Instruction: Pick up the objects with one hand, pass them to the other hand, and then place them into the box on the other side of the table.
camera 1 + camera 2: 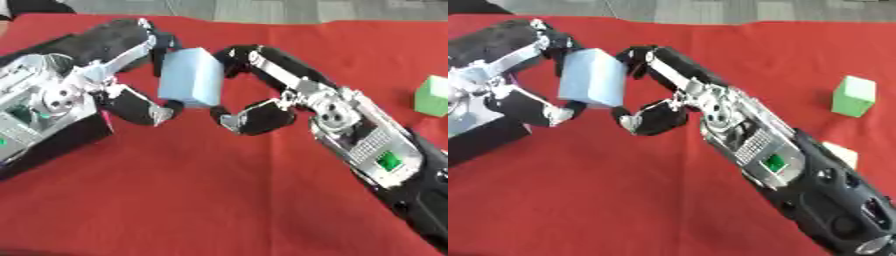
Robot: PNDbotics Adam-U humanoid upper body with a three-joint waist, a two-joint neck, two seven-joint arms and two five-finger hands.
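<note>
Handing over mid-air above the tabletop's left-centre part | left hand (105, 82) fingers and thumb pinch the light-blue foam block (190, 77) top and bottom | right hand (262, 85) fingers curl at its other side, contact unclear | release right only after left closes | block: pale, boxy, upright, slightly tilted

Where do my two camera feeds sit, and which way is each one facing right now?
Left eye view: in the head, looking down at the red cloth-covered table; left hand and right hand meet around the pale blue rectangular block.
Right eye view: beside it, same downward aim; more of the right forearm shows, the bright green cube whole, plus a pale cream object behind the arm.
Shared: both hands, block, cube, cloth.
</note>
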